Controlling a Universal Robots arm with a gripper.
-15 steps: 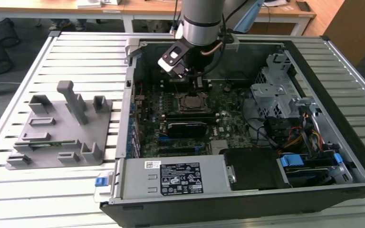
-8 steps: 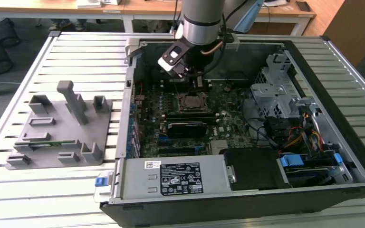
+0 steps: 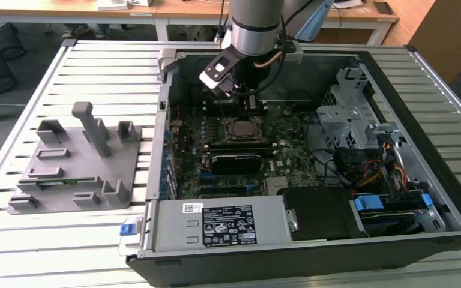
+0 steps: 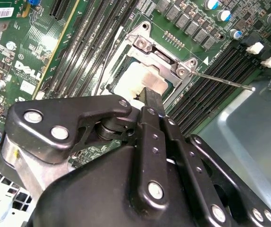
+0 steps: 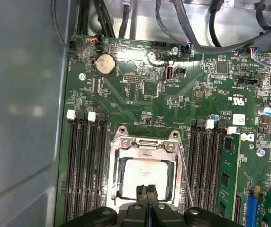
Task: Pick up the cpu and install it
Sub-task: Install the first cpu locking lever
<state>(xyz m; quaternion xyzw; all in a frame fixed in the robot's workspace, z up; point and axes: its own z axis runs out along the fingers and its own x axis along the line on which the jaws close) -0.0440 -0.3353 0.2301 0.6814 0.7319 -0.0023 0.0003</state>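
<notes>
The hand (image 5: 147, 196) hangs over the cpu (image 5: 147, 176) in the socket (image 5: 147, 172), fingers together; a tilted chip risks bending pins; the frame stays unlatched.

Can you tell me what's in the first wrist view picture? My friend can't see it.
The first wrist view looks straight down on a green motherboard where the cpu, a shiny silver square, sits inside the metal-framed socket. The black gripper pokes in just over the chip's edge, its fingers pressed together. Long black memory slots run on both sides.
</notes>
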